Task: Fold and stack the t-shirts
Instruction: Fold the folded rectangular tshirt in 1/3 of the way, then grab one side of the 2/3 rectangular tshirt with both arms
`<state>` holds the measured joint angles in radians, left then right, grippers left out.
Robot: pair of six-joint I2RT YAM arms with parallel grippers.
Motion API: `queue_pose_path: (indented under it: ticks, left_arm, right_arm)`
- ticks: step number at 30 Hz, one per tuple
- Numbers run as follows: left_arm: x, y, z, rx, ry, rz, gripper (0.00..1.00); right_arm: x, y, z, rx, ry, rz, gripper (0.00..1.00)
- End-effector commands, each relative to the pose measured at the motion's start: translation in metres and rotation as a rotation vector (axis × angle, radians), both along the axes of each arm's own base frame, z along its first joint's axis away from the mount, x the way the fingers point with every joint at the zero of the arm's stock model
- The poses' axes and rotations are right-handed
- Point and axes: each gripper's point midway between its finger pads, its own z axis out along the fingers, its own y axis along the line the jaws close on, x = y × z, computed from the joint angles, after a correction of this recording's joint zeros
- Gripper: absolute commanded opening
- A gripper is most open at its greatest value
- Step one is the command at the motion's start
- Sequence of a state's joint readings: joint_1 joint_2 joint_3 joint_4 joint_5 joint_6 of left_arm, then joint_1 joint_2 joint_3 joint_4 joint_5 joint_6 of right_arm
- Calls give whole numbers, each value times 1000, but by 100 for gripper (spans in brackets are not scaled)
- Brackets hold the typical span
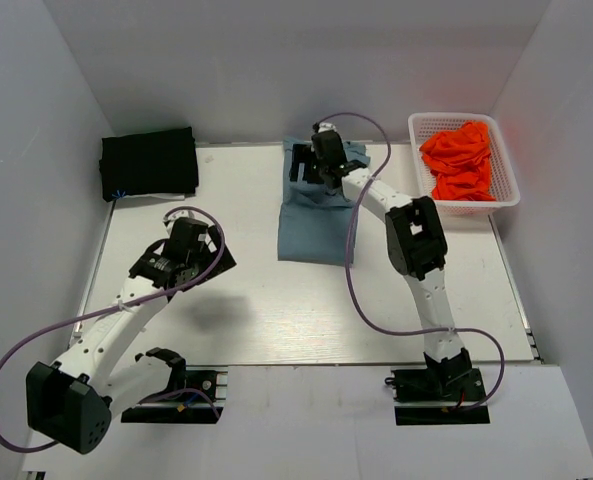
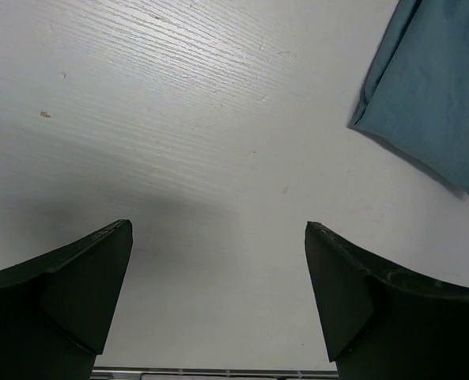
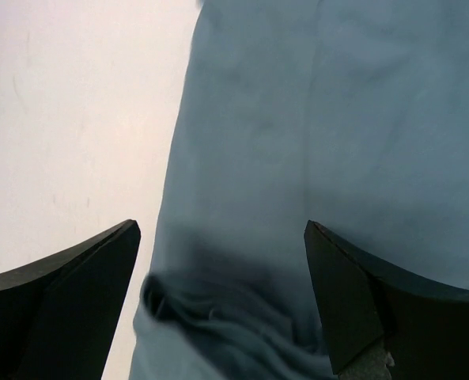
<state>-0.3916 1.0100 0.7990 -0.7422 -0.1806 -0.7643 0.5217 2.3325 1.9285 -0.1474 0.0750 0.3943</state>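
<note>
Three lots of t-shirts in the top view. Slate-blue soft cloth t-shirt lies flat on the white wood-grain table, left of the white plastic lattice basket, well apart from it. It's folded into a narrow oblong, long axis running near-to-far, near end swung slightly away from the basket. Bright orange-red t-shirts are crumpled inside the basket. Folded black t-shirt pile sits far left of the basket, at the table's far corner. Right gripper is over the blue shirt's far end. Left gripper hangs above bare table, further from the basket than the blue shirt; jaw gap can't be read from here.

Left wrist view: left gripper jaws wide, nothing between them, only table below. A folded corner of the blue shirt shows upper right.

Right wrist view: right gripper jaws wide, straddling blue shirt, not clamped. Cloth is smooth further out, bunched into wrinkles between the fingers. Its edge runs away from the camera; bare table on the left.
</note>
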Motion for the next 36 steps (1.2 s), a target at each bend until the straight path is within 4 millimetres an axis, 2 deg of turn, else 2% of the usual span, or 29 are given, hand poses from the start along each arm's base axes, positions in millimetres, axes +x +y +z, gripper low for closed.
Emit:
queue_pose_path:
  ticks: [1,3,4,5,6,7,8,9,10,11,12,13,14,15,16,17,19,20,22,25,26,29,30,32,33,34,35,36]
  left_arm:
    - [4,1,11,-3,-25,13,100]
    - [11,-5,17,-26,-60,-5,100]
    - [13,-11,17,-39,-61,-41,100]
    - [16,-16,17,-52,-69,-63,100]
    - [26,-24,21,-74,-100,-86,100]
    - [30,-35,17,-80,-91,-136,100]
    - [34,-44,15,-98,-91,-172,100]
    - [46,-55,20,-125,-124,-206,100]
    - [49,-67,18,-160,-115,-255,100]
    - [55,-78,7,-159,-86,-300,100]
    - [62,-90,7,-193,-92,-343,100]
    - [70,-96,8,-200,-97,-361,100]
    - [73,-105,3,-202,-88,-392,100]
    - [79,-112,-10,-212,-59,-406,100]
    - [86,-115,-10,-206,-66,-415,100]
    - [87,-122,-16,-211,-54,-433,100]
    - [96,-131,-28,-223,-39,-461,100]
    - [94,-137,-33,-229,-26,-477,98]
    - [100,-140,-41,-231,-32,-478,95]
    - [104,-142,-65,-213,6,-463,86]
    - [103,-147,-64,-216,-1,-475,84]
    - [104,-155,-80,-187,8,-480,78]
    - [100,-160,-86,-183,23,-494,75]
    - [99,-161,-101,-151,40,-486,73]
    - [103,-160,-103,-139,38,-476,69]
    - [100,-162,-108,-132,49,-471,65]
    - [100,-161,-115,-108,64,-464,60]
    - [103,-161,-116,-97,70,-457,47]
  right_arm:
    - [45,-32,53,19,-120,-170,90]
    - [38,-31,79,23,-150,-125,90]
    - [29,-36,72,2,-130,-116,90]
    - [25,-41,73,-21,-129,-121,90]
    - [13,-47,114,-4,-183,-118,90]
    - [-4,-58,83,-48,-112,-120,90]
    - [-14,-66,80,-53,-83,-142,90]
    - [-34,-78,101,-21,-79,-182,90]
    - [-46,-93,93,-24,-27,-219,90]
    - [-67,-103,90,-25,3,-222,90]
    - [-90,-116,77,-31,53,-240,90]
    - [-102,-124,67,-30,97,-256,90]
    - [-134,-134,39,-49,181,-236,90]
    - [-146,-137,40,-33,198,-233,90]
    - [-162,-135,37,-12,241,-190,90]
    - [-185,-141,9,-37,314,-173,90]
    - [-200,-142,1,-35,345,-142,90]
    - [-209,-146,-14,-40,382,-146,90]
    - [-218,-137,-27,-8,436,-107,89]
    - [-206,-132,-40,27,440,-98,82]
    - [-208,-130,-46,29,458,-90,82]
    - [-200,-121,-51,59,481,-75,74]
    - [-198,-120,-50,69,481,-79,67]
    - [-204,-118,-57,82,513,-79,55]
    - [-203,-119,-57,92,507,-84,44]
    - [-208,-118,-61,91,520,-84,39]
    - [-212,-121,-63,92,530,-99,35]
    - [-214,-122,-65,88,538,-103,30]
